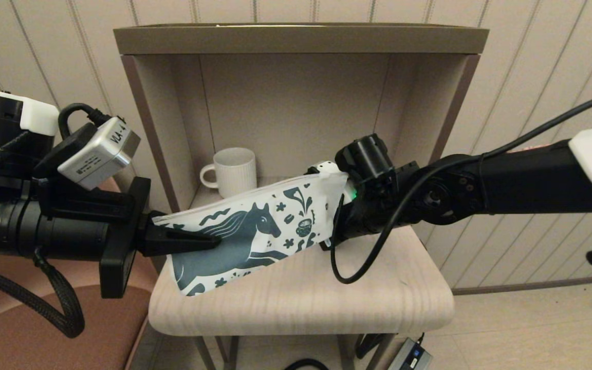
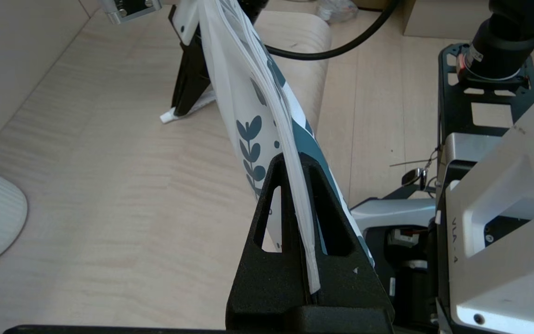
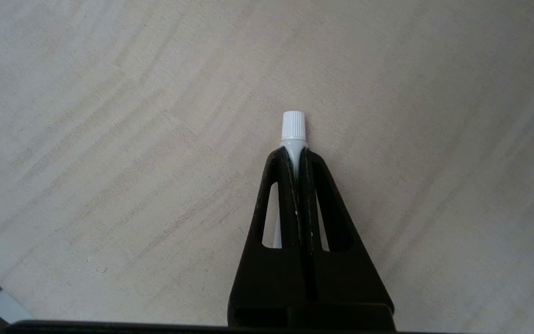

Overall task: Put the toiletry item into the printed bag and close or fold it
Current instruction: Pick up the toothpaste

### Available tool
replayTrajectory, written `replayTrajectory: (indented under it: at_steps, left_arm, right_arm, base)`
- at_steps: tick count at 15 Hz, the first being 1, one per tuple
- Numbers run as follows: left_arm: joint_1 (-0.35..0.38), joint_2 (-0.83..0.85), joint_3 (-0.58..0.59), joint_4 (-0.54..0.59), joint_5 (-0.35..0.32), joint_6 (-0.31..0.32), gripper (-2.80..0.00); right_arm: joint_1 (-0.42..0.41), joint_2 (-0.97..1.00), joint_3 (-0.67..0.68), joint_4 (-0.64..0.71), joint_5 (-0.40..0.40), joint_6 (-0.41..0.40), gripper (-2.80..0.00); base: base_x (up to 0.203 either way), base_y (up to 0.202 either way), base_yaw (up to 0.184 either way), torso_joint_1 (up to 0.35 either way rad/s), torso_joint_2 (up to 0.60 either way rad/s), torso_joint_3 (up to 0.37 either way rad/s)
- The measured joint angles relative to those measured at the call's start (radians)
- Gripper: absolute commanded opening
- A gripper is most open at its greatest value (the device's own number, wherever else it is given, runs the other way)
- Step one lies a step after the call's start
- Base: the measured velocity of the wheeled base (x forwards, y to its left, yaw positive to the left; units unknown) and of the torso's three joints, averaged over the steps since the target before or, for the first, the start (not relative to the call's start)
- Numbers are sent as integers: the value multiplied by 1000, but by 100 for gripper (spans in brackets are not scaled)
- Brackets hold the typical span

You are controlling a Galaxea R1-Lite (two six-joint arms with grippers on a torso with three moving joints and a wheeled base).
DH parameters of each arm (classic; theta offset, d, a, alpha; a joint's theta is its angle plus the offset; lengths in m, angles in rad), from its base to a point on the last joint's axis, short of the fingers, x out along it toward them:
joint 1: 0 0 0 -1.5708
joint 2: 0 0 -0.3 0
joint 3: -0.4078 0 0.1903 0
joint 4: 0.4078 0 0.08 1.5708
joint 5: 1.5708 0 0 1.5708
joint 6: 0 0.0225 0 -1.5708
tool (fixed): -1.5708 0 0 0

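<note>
Left gripper (image 2: 295, 185) fingers clamped tight on the printed bag (image 1: 255, 231), pinching its edge so the bag hangs between them above the counter (image 1: 301, 303), stretching away from the fingertips toward the right arm. Right gripper (image 3: 297, 155) fingers closed on a white toiletry tube (image 3: 293, 134), cap poking past the fingertips, low over the counter. White ribbed mug (image 1: 232, 172) well behind both.
</note>
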Motion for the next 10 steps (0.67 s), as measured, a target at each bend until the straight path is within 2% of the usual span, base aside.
replayTrajectory:
  at_steps: [6, 10]
  left_arm:
    - [0, 22, -4, -4, 1, 7, -280]
    - [-17, 41, 36, -86, 4, 36, -280]
  right_arm:
    - [-13, -49, 12, 9, -2, 2, -280]
    - [-73, -210, 66, 11, -3, -6, -280]
  base:
    - [0, 0, 0, 0, 0, 0]
    - [0, 0, 0, 0, 0, 0]
